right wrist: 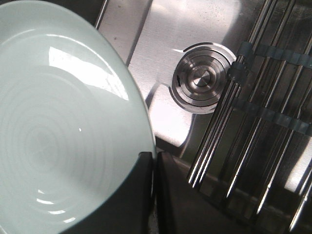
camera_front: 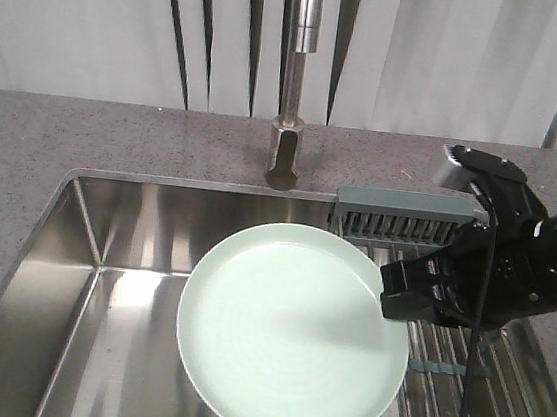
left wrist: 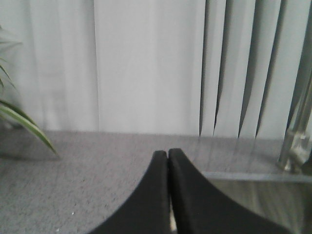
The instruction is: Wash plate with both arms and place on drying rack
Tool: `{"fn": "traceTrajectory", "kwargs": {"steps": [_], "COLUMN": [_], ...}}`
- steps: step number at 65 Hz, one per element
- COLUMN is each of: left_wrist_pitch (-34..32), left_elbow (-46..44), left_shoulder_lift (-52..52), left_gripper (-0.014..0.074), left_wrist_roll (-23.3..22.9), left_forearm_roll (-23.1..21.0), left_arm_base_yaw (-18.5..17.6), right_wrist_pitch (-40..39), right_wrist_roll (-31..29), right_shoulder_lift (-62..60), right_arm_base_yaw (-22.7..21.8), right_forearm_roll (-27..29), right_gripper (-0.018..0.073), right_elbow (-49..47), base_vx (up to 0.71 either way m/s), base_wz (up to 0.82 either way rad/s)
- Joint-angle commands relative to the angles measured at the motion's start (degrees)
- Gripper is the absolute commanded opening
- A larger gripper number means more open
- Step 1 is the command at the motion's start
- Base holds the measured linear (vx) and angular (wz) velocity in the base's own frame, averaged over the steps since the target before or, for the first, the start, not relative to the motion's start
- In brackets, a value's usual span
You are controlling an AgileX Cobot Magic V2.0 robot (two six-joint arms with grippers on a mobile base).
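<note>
front: i see my right gripper (camera_front: 397, 292) holding the mint plate (camera_front: 284, 340) by its rim over the sink (camera_front: 124, 241), beside the drying rack (camera_front: 399, 214). left wrist: left gripper (left wrist: 168, 158) jaws pressed together, empty, above the bench (left wrist: 73, 170). right wrist: jaws pinch the plate rim.

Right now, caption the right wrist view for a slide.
Right gripper clamps the plate rim over the sink, drying rack alongside.

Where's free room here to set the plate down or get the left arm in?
Bare: the floor of the sink left of the plate, and the countertop left of the sink and either side of the faucet. Crowded: the right side, where the right gripper clamps the plate's rim by the drying rack.
</note>
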Motion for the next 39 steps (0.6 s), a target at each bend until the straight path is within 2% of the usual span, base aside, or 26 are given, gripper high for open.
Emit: {"fn": "traceTrajectory", "kwargs": {"steps": [1, 20, 26, 39], "left_wrist_pitch": [4.4, 20.5, 23.9, 28.0], "left_elbow": [-7.3, -21.6, -25.4, -32.8], "left_shoulder_lift": [8.5, 30.5, 37.0, 48.9], "left_gripper": [-0.0006, -0.0006, -0.0006, -0.0006], "left_wrist_roll": [2.9, 6.7, 10.1, 20.2], "left_forearm_roll": [-0.5, -1.1, -4.4, -16.1], "left_arm_base_yaw": [-0.2, -0.3, -0.3, -0.3], "right_wrist_pitch": [-1.3, -1.3, -1.3, -1.3], "right_wrist_roll": [-0.6, -0.6, -0.6, -0.6], "right_shoulder_lift": [-1.7, -1.7, -1.7, -1.7], "right_arm_base_yaw": [0.0, 0.0, 0.0, 0.0], "right_forearm_roll": [2.1, 2.1, 2.1, 2.1], "right_gripper": [-0.0001, -0.0001, -0.0001, -0.0001], "right_elbow": [-1.5, -1.5, -1.5, -1.5], "base_vx": [0.0, 0.0, 0.0, 0.0], "base_wz": [0.0, 0.0, 0.0, 0.0]}}
